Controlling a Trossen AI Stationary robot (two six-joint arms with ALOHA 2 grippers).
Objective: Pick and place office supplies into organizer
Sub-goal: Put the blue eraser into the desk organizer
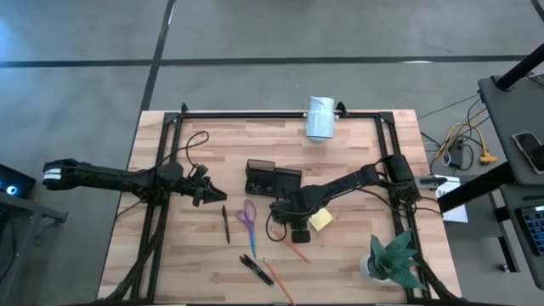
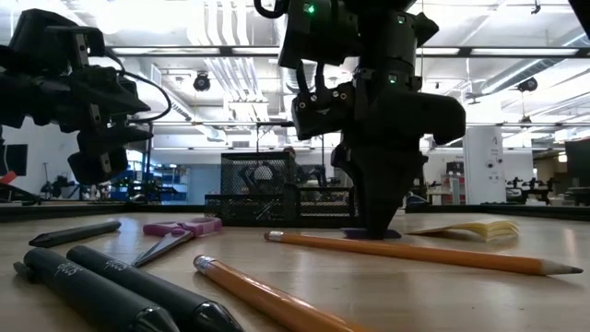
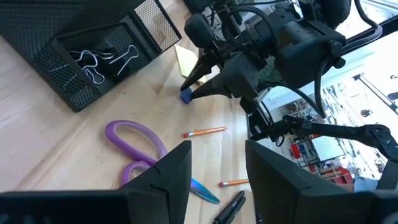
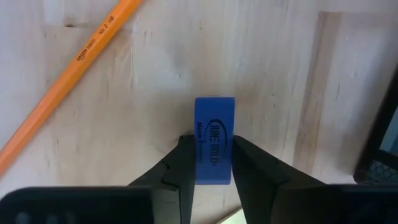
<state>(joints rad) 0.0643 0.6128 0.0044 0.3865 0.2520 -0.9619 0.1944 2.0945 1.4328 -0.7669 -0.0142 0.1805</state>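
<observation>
1. Wooden counter (image 1: 357, 153) carries everything; at its left side the left tool (image 1: 206, 192) hovers above the boards with its fingers spread and nothing between them, waiting.
2. Right of it lie a black pen (image 1: 226, 224) and the purple-handled scissors (image 1: 246, 214), with the black mesh organizer (image 1: 272, 179) just behind them; the left wrist view shows binder clips (image 3: 102, 59) already in one compartment.
3. Farther right, the right tool (image 4: 213, 163) is down at the counter, just in front of the organizer, its fingers pinching a small blue eraser (image 4: 214, 138) that lies flat on the wood. The yellow sticky-note pad (image 1: 320, 220) sits just beside it.
4. Judged from this, the step in hand is the grasp on the eraser. The next move calls for a firm squeeze, a straight lift, then a short carry back to an open compartment.
5. Both wrist views show the eraser between the fingers; from above the arm hides it. The low view shows the fingertips meeting the counter, with orange pencils (image 2: 415, 251) in the foreground.
</observation>
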